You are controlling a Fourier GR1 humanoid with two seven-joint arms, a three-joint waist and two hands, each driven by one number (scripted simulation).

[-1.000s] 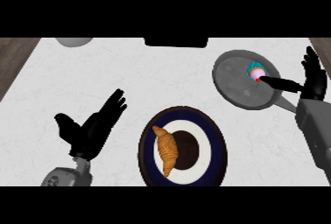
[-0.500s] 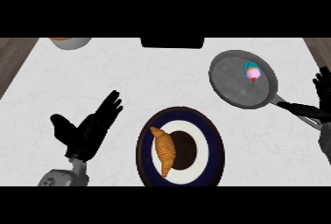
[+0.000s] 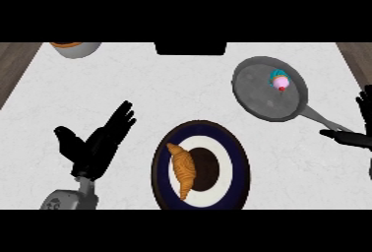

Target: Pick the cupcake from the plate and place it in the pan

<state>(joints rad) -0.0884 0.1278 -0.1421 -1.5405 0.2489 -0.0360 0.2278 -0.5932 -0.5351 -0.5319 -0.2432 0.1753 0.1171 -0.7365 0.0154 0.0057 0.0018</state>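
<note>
Head view is showing the right hand (image 3: 357, 134) at the right edge of the frame, fingers spread and holding nothing, just beside the end of the pan's handle. Left of it and higher, the cupcake (image 3: 280, 80) is sitting inside the pan (image 3: 263, 98), toward its upper right. At lower left the left hand (image 3: 94, 142) is resting open and empty beside the plate (image 3: 236, 162), which is carrying a croissant (image 3: 183, 170). Judging by this, the placing is done; nothing but drawing the arm clear seems called for.

I'm looking at a kitchen. A pan (image 3: 267, 91), a plate (image 3: 201, 166) with a croissant (image 3: 182, 169) sit on the marbled tabletop (image 3: 160, 93).
</note>
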